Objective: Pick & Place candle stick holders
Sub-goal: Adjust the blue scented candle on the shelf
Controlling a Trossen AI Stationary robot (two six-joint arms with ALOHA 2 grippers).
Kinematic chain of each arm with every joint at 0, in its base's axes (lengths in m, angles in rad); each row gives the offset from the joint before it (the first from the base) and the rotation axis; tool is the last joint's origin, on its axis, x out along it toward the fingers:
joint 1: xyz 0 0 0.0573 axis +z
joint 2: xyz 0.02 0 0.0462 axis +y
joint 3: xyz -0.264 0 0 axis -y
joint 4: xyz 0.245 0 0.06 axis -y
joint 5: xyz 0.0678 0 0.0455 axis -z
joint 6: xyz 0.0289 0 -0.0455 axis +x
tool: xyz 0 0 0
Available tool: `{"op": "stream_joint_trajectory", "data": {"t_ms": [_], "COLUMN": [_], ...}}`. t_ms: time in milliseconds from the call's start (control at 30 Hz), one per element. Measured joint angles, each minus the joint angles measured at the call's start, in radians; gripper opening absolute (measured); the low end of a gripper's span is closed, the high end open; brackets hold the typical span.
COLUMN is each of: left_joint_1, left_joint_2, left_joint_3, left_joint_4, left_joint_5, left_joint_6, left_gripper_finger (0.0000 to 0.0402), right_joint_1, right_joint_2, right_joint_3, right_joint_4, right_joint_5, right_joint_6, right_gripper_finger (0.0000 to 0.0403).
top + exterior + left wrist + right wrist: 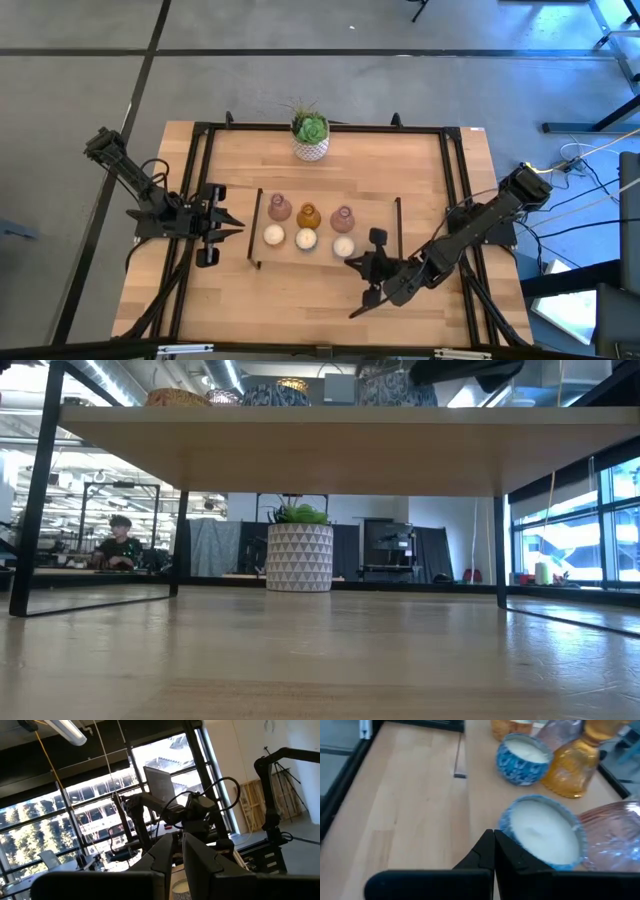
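From above I see the six candle stick holders [308, 227] grouped in two rows on a low shelf [325, 262] at the middle of the table [240, 310], just in front of the potted plant [310, 132]. In the row nearer the plant stand a dusty-pink holder [279, 208], an amber holder [308, 215] and a second pink holder [342, 218]; the three low cream-topped ones lie in the row farther from it.

My right gripper [360, 265] has its fingers pressed together, holding nothing, and sits just beside the nearest low holder [543, 831], the one at the right end of that row. Its wrist camera shows blue patterned sides on this holder.

My left gripper [236, 227] rests off the left end of the shelf, fingers [200, 862] all but closed and empty.
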Motion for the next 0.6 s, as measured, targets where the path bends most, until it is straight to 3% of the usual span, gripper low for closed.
{"op": "stream_joint_trajectory", "data": {"t_ms": [300,600], "left_joint_1": [0.0,0.0], "left_joint_2": [0.0,0.0], "left_joint_3": [0.0,0.0], "left_joint_4": [0.0,0.0], "left_joint_5": [0.0,-0.001], "left_joint_6": [0.0,0.0], "left_gripper_finger": [0.0036,0.0036], "right_joint_1": [-0.029,-0.015], "right_joint_2": [0.001,0.001], "right_joint_3": [0.0,0.0], "right_joint_4": [-0.094,-0.056], "right_joint_5": [0.06,0.056], "right_joint_6": [0.111,0.089], "right_gripper_finger": [0.0,0.0]}}
